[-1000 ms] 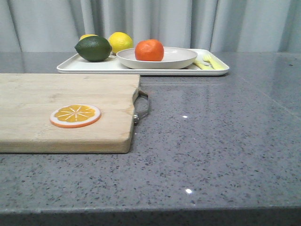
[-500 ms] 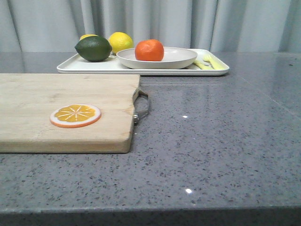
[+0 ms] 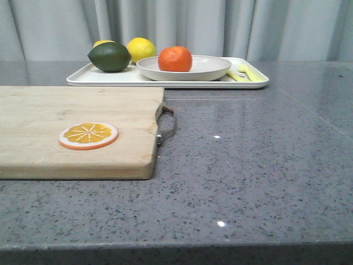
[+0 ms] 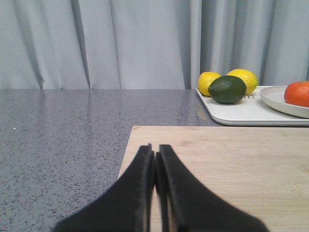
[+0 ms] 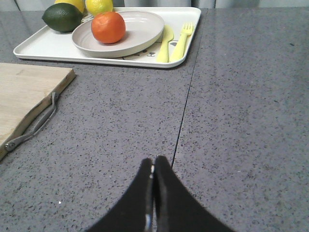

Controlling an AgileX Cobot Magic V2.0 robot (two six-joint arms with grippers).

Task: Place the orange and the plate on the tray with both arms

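The orange point(image 3: 175, 58) sits in the beige plate point(image 3: 212, 69), which rests on the white tray point(image 3: 99, 77) at the back of the table. They also show in the right wrist view: orange point(image 5: 108, 27), plate point(image 5: 140, 29), tray point(image 5: 43, 46). In the left wrist view the orange point(image 4: 298, 93), plate point(image 4: 277, 99) and tray point(image 4: 241, 111) lie far off. My left gripper point(image 4: 155, 150) is shut and empty, over the near corner of the cutting board. My right gripper point(image 5: 154, 162) is shut and empty over bare countertop. Neither gripper appears in the front view.
A wooden cutting board point(image 3: 71, 110) with a metal handle point(image 3: 167, 126) holds a flat orange slice point(image 3: 88, 135). On the tray are a dark green lime point(image 3: 110, 57), yellow lemons point(image 3: 141, 48) and yellow cutlery point(image 3: 245, 73). A grey curtain hangs behind.
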